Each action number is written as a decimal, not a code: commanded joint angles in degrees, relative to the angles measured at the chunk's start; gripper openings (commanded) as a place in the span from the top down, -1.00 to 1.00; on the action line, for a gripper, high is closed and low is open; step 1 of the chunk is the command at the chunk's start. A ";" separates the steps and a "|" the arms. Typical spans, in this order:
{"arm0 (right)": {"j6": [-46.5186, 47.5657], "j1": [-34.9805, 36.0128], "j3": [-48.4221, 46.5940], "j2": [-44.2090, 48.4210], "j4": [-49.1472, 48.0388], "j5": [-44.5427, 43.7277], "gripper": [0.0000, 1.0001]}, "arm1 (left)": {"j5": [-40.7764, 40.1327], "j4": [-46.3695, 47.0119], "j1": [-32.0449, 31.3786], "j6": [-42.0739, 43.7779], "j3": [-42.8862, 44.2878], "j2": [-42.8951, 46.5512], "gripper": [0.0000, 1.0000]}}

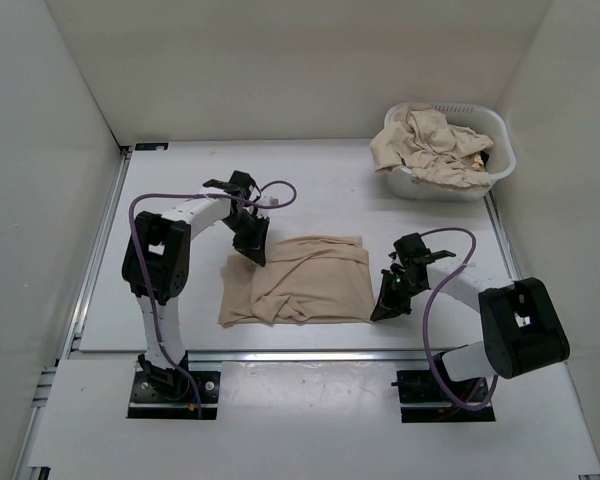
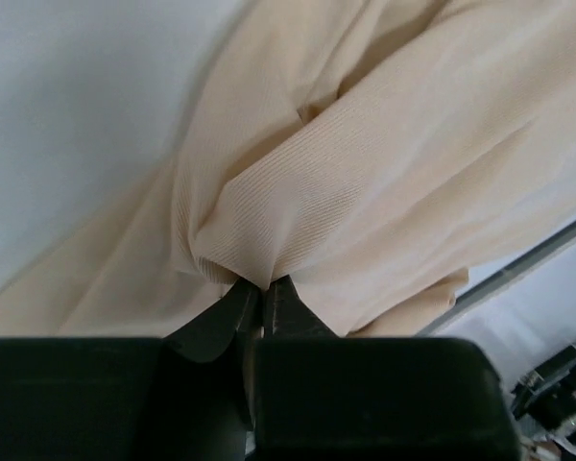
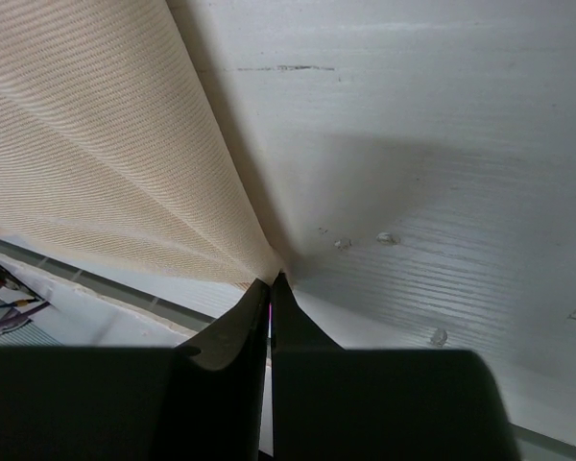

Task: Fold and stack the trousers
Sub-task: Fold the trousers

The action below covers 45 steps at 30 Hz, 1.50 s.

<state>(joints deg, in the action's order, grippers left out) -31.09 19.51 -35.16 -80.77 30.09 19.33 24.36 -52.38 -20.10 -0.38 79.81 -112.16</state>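
A pair of beige trousers (image 1: 298,280) lies partly folded in the middle of the table. My left gripper (image 1: 252,250) is at its far left corner, shut on a pinch of the cloth (image 2: 269,230), which bunches up from the closed jaws. My right gripper (image 1: 382,308) is at the near right corner, shut on the cloth's edge (image 3: 125,163), which stretches away taut to the left. In the wrist views the left gripper (image 2: 262,285) and the right gripper (image 3: 271,279) both show fingers pressed together on fabric.
A white laundry basket (image 1: 496,160) at the far right holds more crumpled beige trousers (image 1: 428,142). White walls enclose the table on the left, the back and the right. A metal rail (image 1: 300,354) runs along the table's near edge.
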 commanded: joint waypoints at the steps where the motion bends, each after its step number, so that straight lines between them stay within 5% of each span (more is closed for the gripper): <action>1: 0.68 -0.08 1.14 0.43 1.38 -2.55 1.00 | -0.53 1.58 2.07 0.38 5.17 0.71 0.72; 8: 1.21 -0.08 4.57 5.19 2.70 -3.07 1.00 | -7.13 1.58 3.84 0.38 11.51 0.10 0.72; 12: 1.21 -0.08 3.26 4.57 1.38 -0.45 0.89 | -7.13 0.00 2.52 0.38 9.94 0.10 0.04; 13: 1.21 -0.08 2.21 3.96 1.38 -0.44 0.63 | -7.83 0.00 2.52 0.38 9.40 0.10 -0.10; 15: 2.52 -0.08 1.15 3.34 2.68 0.18 0.43 | -10.64 -0.96 2.52 0.38 8.88 2.11 -0.36; 24: 3.15 -0.08 -0.26 3.34 4.64 -2.28 0.24 | -18.21 -3.95 -5.11 0.38 -8.42 20.75 -0.36; 31: 2.09 -0.08 -1.31 2.29 3.31 -2.28 0.24 | -8.03 -3.88 -5.13 0.38 -14.52 15.05 -0.34; 45: 1.03 -0.08 0.35 2.90 3.31 -2.28 0.24 | -6.07 0.34 -9.86 0.38 -14.86 13.11 -0.43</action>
<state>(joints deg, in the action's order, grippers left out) -29.80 19.51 -34.83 -78.08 33.12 18.04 17.02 -54.46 -28.12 -0.05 65.25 -100.92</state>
